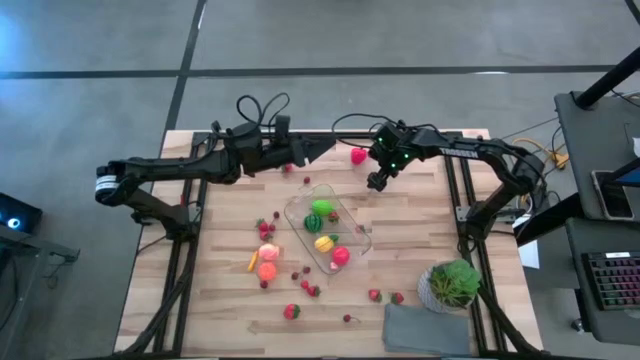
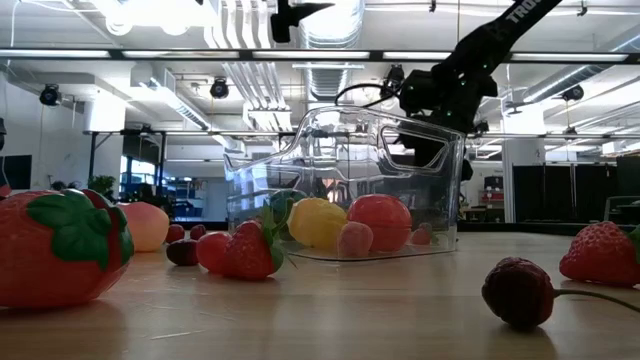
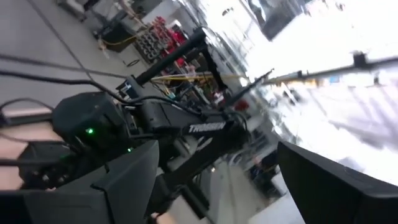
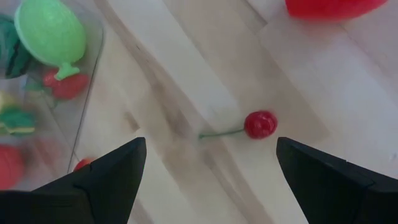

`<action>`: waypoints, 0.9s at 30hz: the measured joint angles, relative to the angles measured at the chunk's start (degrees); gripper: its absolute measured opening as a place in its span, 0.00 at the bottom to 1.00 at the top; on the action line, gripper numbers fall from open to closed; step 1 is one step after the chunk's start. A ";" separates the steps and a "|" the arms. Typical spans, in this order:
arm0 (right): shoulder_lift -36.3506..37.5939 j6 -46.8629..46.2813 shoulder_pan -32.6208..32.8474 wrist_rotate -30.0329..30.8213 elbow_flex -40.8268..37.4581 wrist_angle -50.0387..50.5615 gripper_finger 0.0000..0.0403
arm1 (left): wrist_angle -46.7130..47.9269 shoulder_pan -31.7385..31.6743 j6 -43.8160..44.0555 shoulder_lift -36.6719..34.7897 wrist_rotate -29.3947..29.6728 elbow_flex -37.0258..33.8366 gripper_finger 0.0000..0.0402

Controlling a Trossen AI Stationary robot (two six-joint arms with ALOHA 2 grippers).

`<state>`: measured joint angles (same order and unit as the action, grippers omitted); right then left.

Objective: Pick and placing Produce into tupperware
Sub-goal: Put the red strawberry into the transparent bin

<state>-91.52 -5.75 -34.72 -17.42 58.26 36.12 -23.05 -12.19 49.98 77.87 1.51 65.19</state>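
The clear tupperware (image 1: 300, 212) stands mid-table and holds a green fruit (image 1: 321, 208), a yellow one (image 1: 324, 243), a pink-red one (image 1: 341, 256) and others. My right gripper (image 1: 377, 182) hovers open just beyond the tub's far right corner, pointing down. In its wrist view (image 4: 211, 146) a small red cherry (image 4: 260, 124) with a green stem lies on the wood below, between the two fingers and apart from both. My left gripper (image 1: 312, 150) is open and empty above the table's far edge, pointing level toward the right arm; its wrist view (image 3: 217, 149) shows nothing between the fingers.
A red-pink fruit (image 1: 358, 155) lies beyond the right gripper. Loose produce lies left of the tub (image 1: 267, 255) and near the front (image 1: 291, 312), with strawberries (image 1: 375, 295) beside a potted plant (image 1: 455, 283). A grey cloth (image 1: 425, 330) lies at the front right.
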 joint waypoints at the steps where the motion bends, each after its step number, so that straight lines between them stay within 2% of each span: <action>1: 0.10 -0.16 0.09 -0.81 0.00 0.85 0.87 | -0.09 -0.02 -1.89 0.00 -1.27 -0.17 0.78; 4: 0.19 -0.50 0.76 -4.56 0.18 5.71 0.87 | -0.04 -0.03 -6.30 0.00 -5.36 -1.38 0.78; 8: 1.09 -0.51 4.92 -5.06 -0.41 11.02 0.87 | 0.05 -0.07 -10.40 0.00 -11.96 -4.11 0.78; 16: 4.24 -2.68 23.59 -5.05 -4.49 17.35 0.87 | -0.11 -0.07 -14.33 0.00 -26.11 -10.56 0.78; 21: 7.62 -14.90 36.42 -3.64 -4.44 19.01 0.87 | 0.03 -0.02 -14.94 -0.11 -30.23 -14.63 0.78; 27: 10.72 -30.28 50.33 4.78 -2.04 18.79 0.87 | -0.15 -0.07 -16.47 -0.27 -32.73 -18.71 0.78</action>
<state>-80.79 -36.03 15.61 -12.65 56.22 54.92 -23.20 -12.25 33.52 77.60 -31.22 46.48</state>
